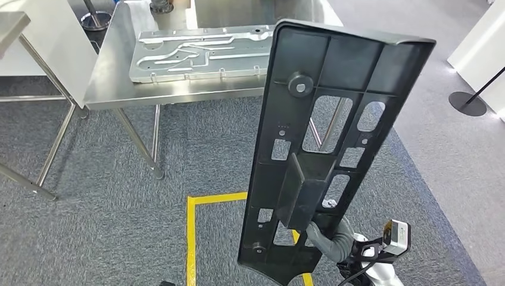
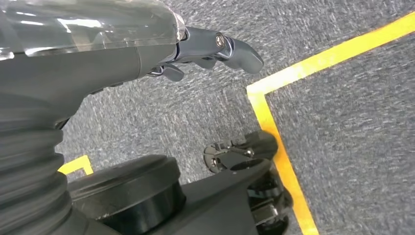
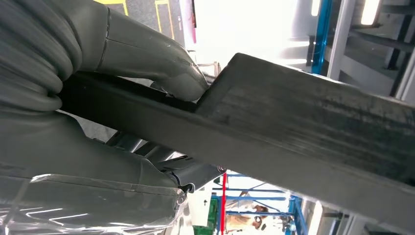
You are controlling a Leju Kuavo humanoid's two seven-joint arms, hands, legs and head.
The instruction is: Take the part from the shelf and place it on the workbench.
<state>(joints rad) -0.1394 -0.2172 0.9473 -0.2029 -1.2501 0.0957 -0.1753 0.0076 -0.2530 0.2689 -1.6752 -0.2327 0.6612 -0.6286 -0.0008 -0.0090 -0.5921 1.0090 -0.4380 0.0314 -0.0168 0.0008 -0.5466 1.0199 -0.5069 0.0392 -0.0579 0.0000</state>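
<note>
The part point(image 1: 333, 89) is a long black plastic panel with ribs and several cut-outs. It stands nearly upright in front of me, its top leaning right. My right hand point(image 1: 334, 239) grips its lower end from behind, low in the head view. In the right wrist view the thumb point(image 3: 147, 54) presses on one face of the part point(image 3: 303, 122) and the darker fingers wrap the other. The steel workbench point(image 1: 113, 89) stands ahead at the upper left, apart from the part. My left hand point(image 2: 122, 54) hangs over the grey carpet, holding nothing, one finger point(image 2: 235, 49) stretched out.
A large ribbed metal plate point(image 1: 196, 53) lies on the workbench. Yellow tape point(image 1: 192, 238) marks a square on the carpet below me. A white table point(image 1: 12, 24) stands far left. A stanchion base point(image 1: 467, 102) and a white wall are at the right.
</note>
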